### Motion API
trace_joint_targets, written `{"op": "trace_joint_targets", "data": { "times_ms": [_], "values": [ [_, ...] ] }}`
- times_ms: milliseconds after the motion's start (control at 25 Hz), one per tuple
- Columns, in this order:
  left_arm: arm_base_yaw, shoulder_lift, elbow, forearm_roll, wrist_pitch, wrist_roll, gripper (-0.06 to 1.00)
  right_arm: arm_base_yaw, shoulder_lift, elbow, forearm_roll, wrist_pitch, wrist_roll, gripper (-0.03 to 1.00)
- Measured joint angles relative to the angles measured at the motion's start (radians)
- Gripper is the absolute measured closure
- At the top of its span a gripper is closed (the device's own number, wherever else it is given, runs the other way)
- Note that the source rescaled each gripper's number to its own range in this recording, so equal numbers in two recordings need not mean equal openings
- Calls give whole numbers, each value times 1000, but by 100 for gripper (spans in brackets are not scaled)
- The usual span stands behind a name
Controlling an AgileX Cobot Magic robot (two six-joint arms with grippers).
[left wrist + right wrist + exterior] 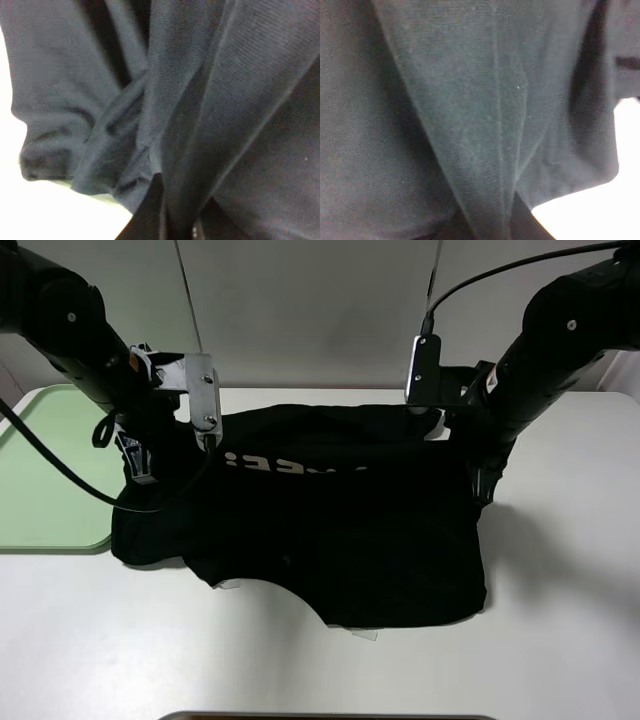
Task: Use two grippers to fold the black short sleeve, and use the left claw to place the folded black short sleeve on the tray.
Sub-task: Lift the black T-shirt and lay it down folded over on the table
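The black short sleeve (340, 540) hangs from my two grippers over the middle of the white table, with whitish chest lettering (290, 465) near its far edge. My left gripper (140, 472) is at the shirt's left edge, beside the tray (50, 470), shut on a bunch of the fabric. My right gripper (484, 488) is at the shirt's right edge, also shut on fabric. In the left wrist view the dark cloth (165, 115) draws in tight folds into the jaws. The right wrist view shows the same, with the cloth (470, 125) narrowing to the grip. The fingertips are hidden by cloth.
The mint-green tray lies at the table's left edge, and the shirt's left part hangs by its right rim. Bare white table (560, 640) lies in front of and to the right of the shirt. A pale wall stands behind the table.
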Motion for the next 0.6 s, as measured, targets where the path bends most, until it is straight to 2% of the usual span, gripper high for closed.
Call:
{"op": "trace_joint_targets", "data": {
  "times_ms": [440, 600],
  "values": [
    [0, -142, 0, 1, 48, 0, 94, 48, -92, -11, 0, 33, 0, 97],
    [0, -180, 0, 1, 66, 0, 94, 50, -103, -65, 0, 147, 0, 97]
  ]
}}
